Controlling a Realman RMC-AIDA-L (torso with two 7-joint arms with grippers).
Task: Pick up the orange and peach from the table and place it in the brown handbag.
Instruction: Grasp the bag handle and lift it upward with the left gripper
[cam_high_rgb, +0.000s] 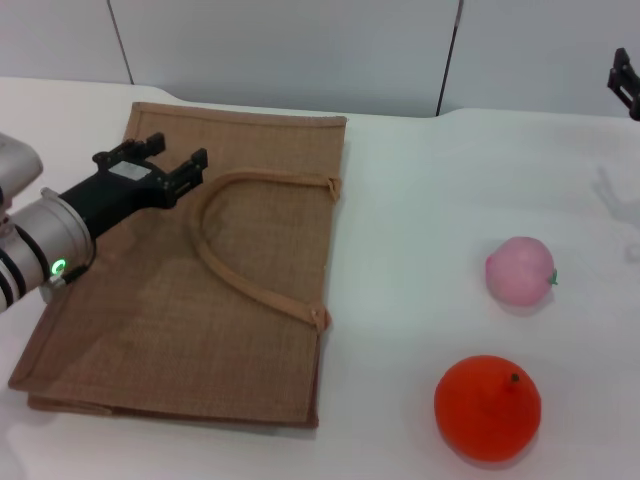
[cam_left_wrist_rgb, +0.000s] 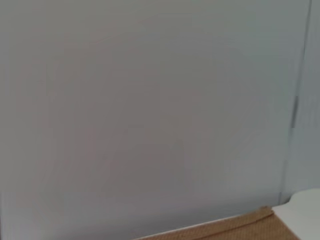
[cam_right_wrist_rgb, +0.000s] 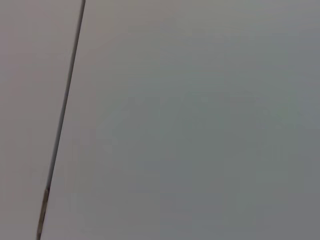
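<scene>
Risk first: handbag (cam_high_rgb: 250, 250) lies flat on the bench (cam_high_rgb: 420, 200), mouth shut flat, nothing seen inside it. Fruit cannot go in unless the rim gets lifted. If the left gripper (cam_high_rgb: 168, 163) snags only one strap or one layer of weave, my guess is the bag drags across the bench instead of opening.

Left gripper hovers over the bag's far-left part, fingers spread, holding nothing. The near strap loop (cam_high_rgb: 245, 265) sits just to its right and slightly nearer the robot. Whether it touches the fabric is not clear from the head view.

Right gripper (cam_high_rgb: 624, 82) is barely in view at the far right edge, well away from the fruit; it's spread.

Peach (cam_high_rgb: 519, 270) and orange (cam_high_rgb: 487, 407) both sit on the bench, well right of the left gripper and clear of the bag, orange nearer the robot than the peach. Both are round, so a glancing approach would likely roll them off target.

Wrist views show mostly wall; left one catches a bag corner.
</scene>
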